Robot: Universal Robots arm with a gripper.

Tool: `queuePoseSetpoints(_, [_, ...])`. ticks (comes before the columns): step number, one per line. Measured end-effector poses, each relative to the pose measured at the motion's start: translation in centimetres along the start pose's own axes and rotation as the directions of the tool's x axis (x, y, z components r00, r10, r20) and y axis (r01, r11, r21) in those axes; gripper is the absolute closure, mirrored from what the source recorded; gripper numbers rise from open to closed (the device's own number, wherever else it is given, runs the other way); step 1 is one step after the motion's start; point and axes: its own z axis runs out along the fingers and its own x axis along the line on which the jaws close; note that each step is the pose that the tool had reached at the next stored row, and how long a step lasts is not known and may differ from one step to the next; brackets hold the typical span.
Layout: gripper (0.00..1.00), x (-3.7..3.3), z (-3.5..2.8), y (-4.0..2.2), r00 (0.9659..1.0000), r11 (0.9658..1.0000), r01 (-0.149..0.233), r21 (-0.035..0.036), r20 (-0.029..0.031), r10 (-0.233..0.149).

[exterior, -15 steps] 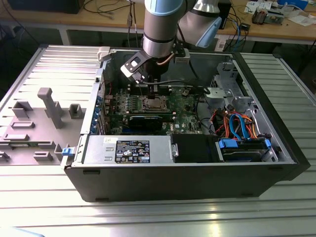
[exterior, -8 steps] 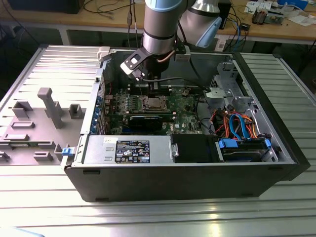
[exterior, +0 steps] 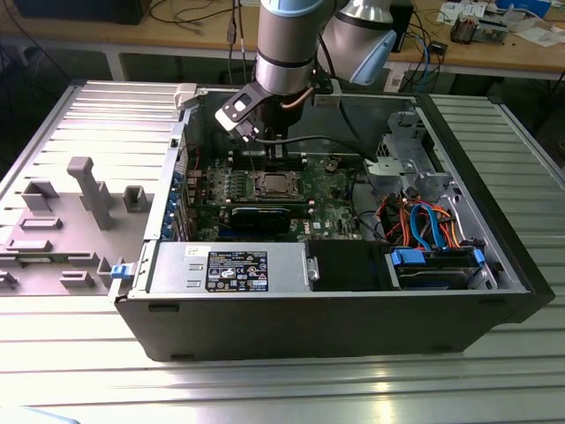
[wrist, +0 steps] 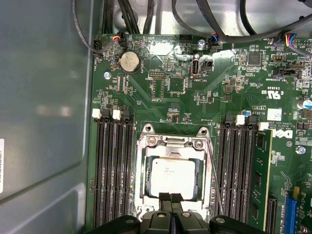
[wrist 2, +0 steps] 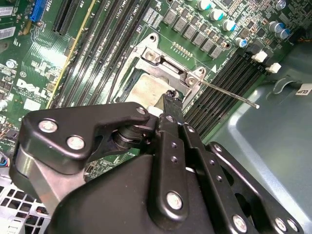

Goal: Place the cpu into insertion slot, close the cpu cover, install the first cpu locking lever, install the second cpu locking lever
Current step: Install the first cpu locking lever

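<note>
The cpu point(wrist: 171, 178) lies flat in the insertion slot point(wrist: 202, 131) on the green board, its silver-grey top showing through the cut-out of the cpu cover point(wrist: 145, 180), which lies down around it. My gripper point(wrist: 170, 197) is shut, with nothing between its black fingertips, and its tips sit at one edge of the cover. In the second wrist view the gripper point(wrist 2: 170, 97) sits over the cpu point(wrist 2: 139, 92). A thin wire locking lever point(wrist 2: 229, 93) sticks out over the memory slots. In the exterior view the gripper point(exterior: 274, 148) hangs just behind the slot point(exterior: 269, 184).
Long black memory slots point(wrist: 113, 170) flank the socket on both sides, with one green module point(wrist: 261, 180) fitted. The open case wall point(exterior: 190, 115), a drive cage point(exterior: 406, 150), the power supply point(exterior: 229, 269) and bundled cables point(exterior: 424, 221) surround the board.
</note>
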Motion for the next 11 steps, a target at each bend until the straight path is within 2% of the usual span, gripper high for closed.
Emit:
queuePoseSetpoints(2, [0.89, 0.0, 0.0, 0.0, 1.0, 1.0, 0.001, 0.0001, 0.0, -0.001])
queuePoseSetpoints(5, [0.89, 0.0, -0.01, 0.0, 0.9994, 0.9994, 0.035, 0.0028, 0.0014, -0.035])
queuePoseSetpoints(11, [0.89, 0.0, 0.0, 0.0, 0.9984, 0.9984, 0.057, 0.0045, 0.0021, -0.057])
